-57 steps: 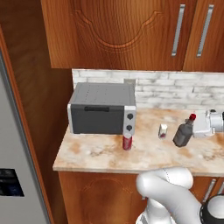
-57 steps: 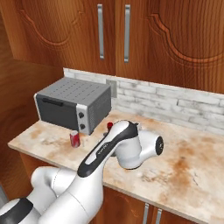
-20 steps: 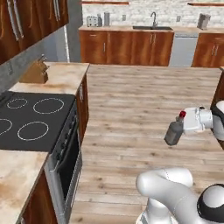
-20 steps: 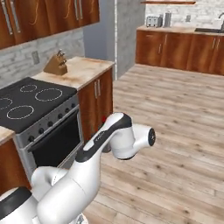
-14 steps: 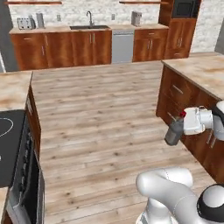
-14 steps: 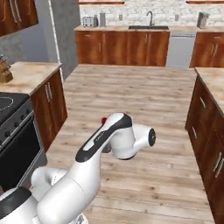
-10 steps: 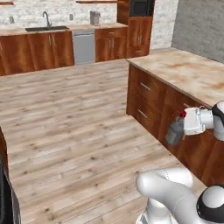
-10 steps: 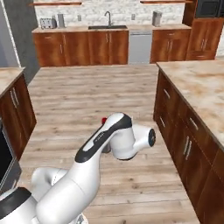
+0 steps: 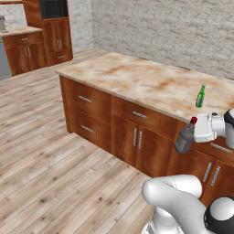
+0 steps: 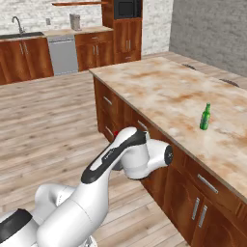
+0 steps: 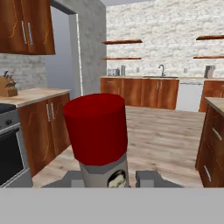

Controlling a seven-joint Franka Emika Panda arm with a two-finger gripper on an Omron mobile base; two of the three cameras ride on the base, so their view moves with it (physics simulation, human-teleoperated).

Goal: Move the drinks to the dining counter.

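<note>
Arm: rises from the base, elbow bent, forearm reaching sideways at cabinet height
Gripper [image 9: 192, 133]: held level; jaws clamped on the neck of the grey bottle [image 9: 184, 140], carried in the air

Left base view looks forward and down from behind the arm; right base view likewise – both share the dining counter [image 9: 137, 80] (same side). Hand view faces level across the kitchen.
</note>
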